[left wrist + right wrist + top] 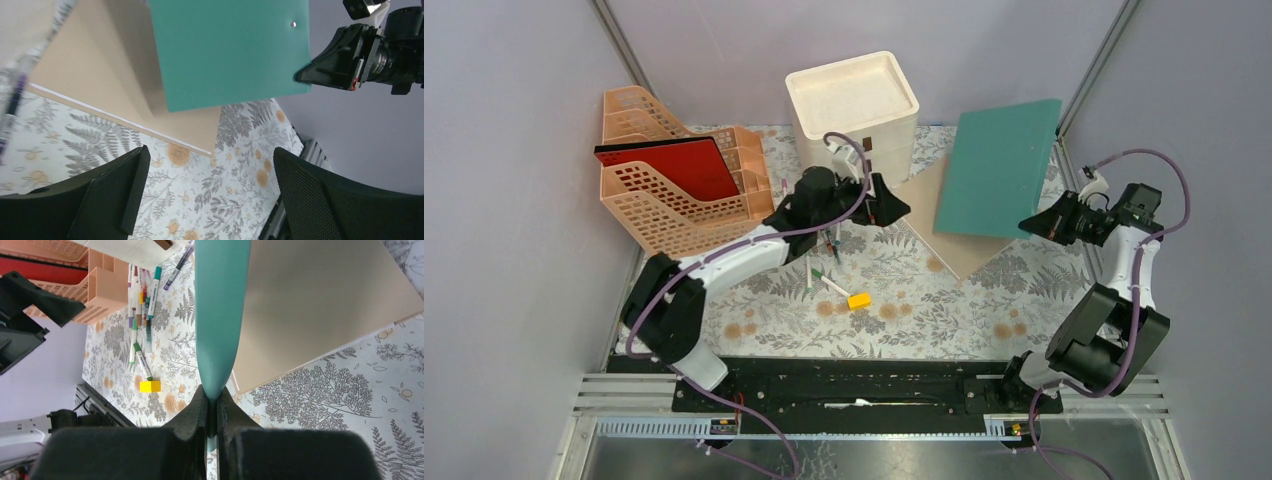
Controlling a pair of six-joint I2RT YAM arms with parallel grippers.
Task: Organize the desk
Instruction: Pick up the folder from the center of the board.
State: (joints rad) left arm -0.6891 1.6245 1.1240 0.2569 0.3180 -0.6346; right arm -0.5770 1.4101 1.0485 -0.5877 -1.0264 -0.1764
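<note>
Teal board (999,170) clamped at edge by right tool (213,405), held off tabletop (924,290); judged stiff, light, smooth; deeper edge grip advised. Left tool (210,190) spread apart, empty

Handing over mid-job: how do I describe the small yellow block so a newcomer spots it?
On the fern-printed desk, find the peach file rack at the back left. Markers lie scattered to its right; the yellow block sits at the scatter's near end, toward the desk's front edge. It is the only short, boxy, solid-yellow piece among long thin markers.
</note>
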